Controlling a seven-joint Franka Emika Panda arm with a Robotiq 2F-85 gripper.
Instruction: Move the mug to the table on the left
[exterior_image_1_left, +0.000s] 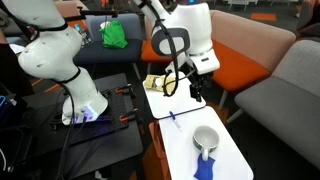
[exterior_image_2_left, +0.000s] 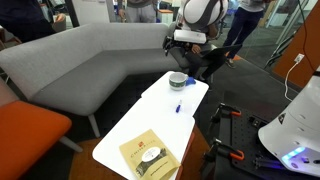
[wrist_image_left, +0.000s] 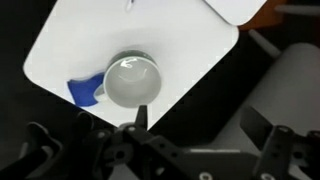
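A white mug (exterior_image_1_left: 205, 138) stands upright on a small white table (exterior_image_1_left: 185, 135), next to a blue cloth (exterior_image_1_left: 205, 166). It also shows in an exterior view (exterior_image_2_left: 178, 80) and in the wrist view (wrist_image_left: 132, 80), with the blue cloth (wrist_image_left: 85, 92) at its side. My gripper (exterior_image_1_left: 195, 88) hangs in the air above the table, apart from the mug. It also appears in an exterior view (exterior_image_2_left: 190, 58). In the wrist view my gripper (wrist_image_left: 200, 125) is open and empty, with one fingertip just below the mug's rim and the rest over the table's edge.
A blue pen (exterior_image_1_left: 173, 120) lies mid-table. A second white table (exterior_image_2_left: 120, 150) adjoins it and carries a yellowish paper pouch with a round white label. Grey and orange sofas (exterior_image_1_left: 285, 90) surround the tables. The robot base (exterior_image_1_left: 75, 90) stands on a black stand.
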